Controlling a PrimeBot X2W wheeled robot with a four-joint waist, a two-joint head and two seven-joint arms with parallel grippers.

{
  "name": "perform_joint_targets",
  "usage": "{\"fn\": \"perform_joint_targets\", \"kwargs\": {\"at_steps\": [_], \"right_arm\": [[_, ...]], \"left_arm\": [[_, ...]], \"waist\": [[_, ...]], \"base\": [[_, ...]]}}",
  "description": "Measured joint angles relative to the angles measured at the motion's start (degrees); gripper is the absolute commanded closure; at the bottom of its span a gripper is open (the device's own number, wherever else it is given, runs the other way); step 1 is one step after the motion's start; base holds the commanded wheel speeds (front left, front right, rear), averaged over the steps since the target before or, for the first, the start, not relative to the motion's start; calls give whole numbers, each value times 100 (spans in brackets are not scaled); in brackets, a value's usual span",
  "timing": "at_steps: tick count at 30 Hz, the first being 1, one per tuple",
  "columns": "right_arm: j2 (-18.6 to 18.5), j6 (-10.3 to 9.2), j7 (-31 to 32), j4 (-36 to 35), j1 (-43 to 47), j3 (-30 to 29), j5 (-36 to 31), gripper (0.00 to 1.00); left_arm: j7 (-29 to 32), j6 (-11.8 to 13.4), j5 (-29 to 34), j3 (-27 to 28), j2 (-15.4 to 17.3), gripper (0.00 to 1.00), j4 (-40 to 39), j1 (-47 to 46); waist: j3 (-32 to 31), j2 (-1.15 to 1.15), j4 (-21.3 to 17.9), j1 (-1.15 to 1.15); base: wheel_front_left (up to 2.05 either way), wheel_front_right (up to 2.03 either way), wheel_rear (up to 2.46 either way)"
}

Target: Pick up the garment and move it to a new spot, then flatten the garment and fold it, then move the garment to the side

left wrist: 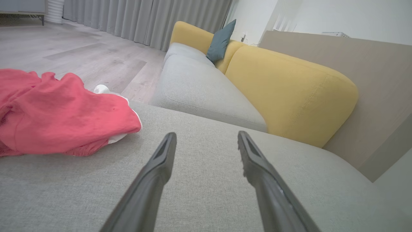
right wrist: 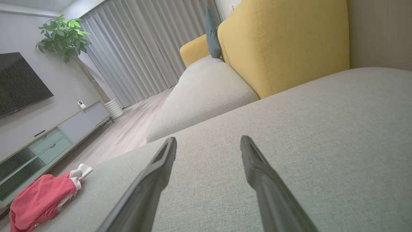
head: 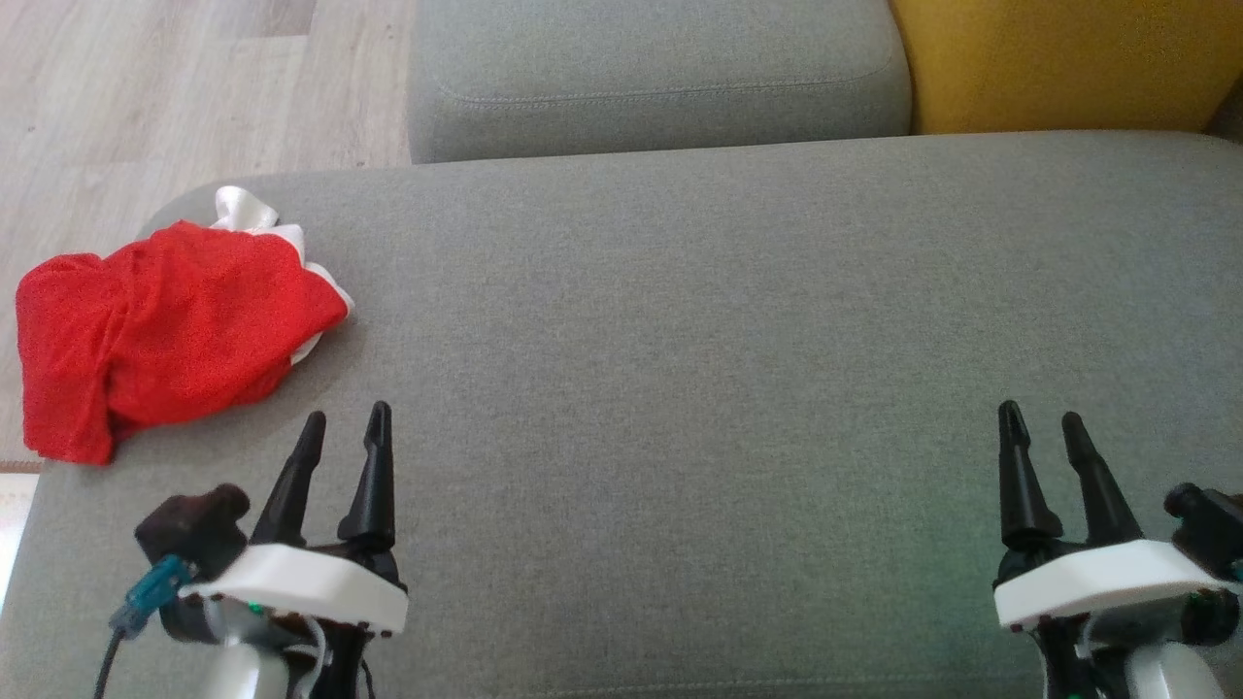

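A crumpled red garment lies bunched at the far left corner of a grey sofa seat, its outer side apparently spilling over the seat's edge toward the wood floor. A strip of white trim shows at the heap's far, inner end. The robot's left hand hovers low over the seat, its two dark fingers spread with nothing between them. The right hand, likewise spread and empty, hangs well apart on the opposite side of the seat. The garment sits ahead and to the left of the left hand — near it, not touching — which makes that arm plainly the nearer one for the pickup. The left wrist view bears this out, with the red cloth just left of the fingers. The heap's long axis runs roughly crosswise, tilting from its near outer end up to the trim. The first step, lifting the garment, looks not yet begun. No brand, label or legible writing appears on the cloth or the sofa.
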Motion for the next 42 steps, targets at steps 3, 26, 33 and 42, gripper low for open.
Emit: {"fn": "perform_joint_targets", "kwargs": {"at_steps": [3,26,33,42], "right_arm": [[3,0,-46,-29,4,27,-218,0],[18,0,-122,-259,125,122,-1719,0],[20,0,-169,-321,260,125,-2076,0],[21,0,-213,-300,282,120,-1944,0]], "left_arm": [[-56,49,211,-37,12,0,20,0],[-409,300,1659,-211,93,0,215,-1],[-520,353,2025,-237,100,0,264,-1],[-521,399,1986,-201,100,0,400,-1]], "waist": [[-3,0,-1,0],[-6,0,-5,0],[-10,0,4,0],[7,0,4,0]], "base": [[0,0,0],[0,0,0],[0,0,0],[0,0,0]]}}
